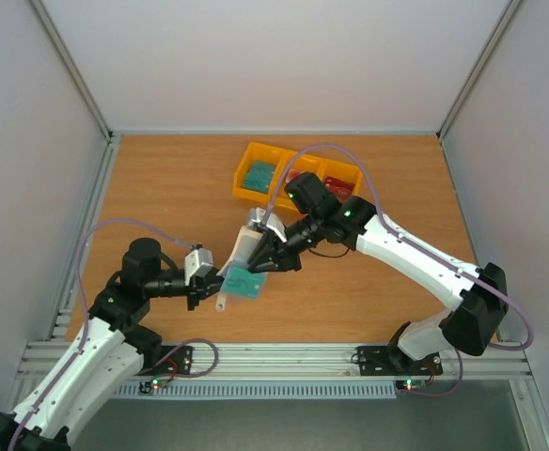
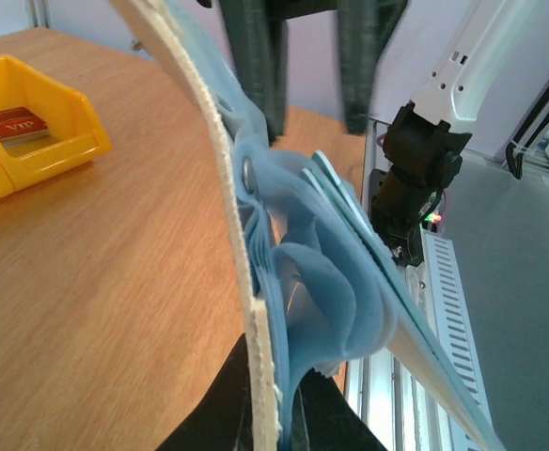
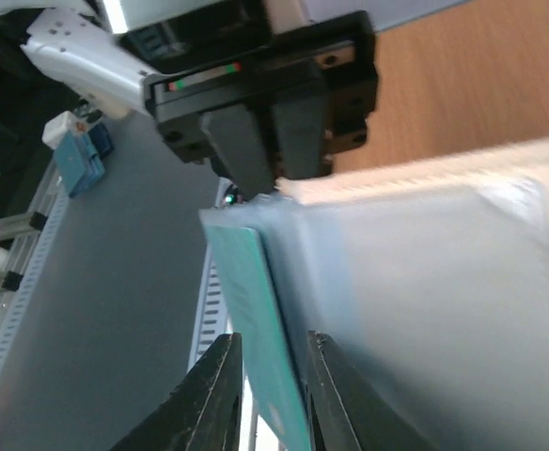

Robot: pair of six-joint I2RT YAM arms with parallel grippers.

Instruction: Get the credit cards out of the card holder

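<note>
While the left gripper [image 1: 209,286] is pressed tight on the edge of the holder [image 1: 243,247], held open above the table [image 1: 162,188], the right gripper [image 1: 267,264] straddles a teal card [image 1: 244,284] sticking out of it.

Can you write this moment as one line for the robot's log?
left hand: shut on cream-beige folding card holder | right hand: straddling thin teal plastic card, grip unclear | card: partly in holder
</note>
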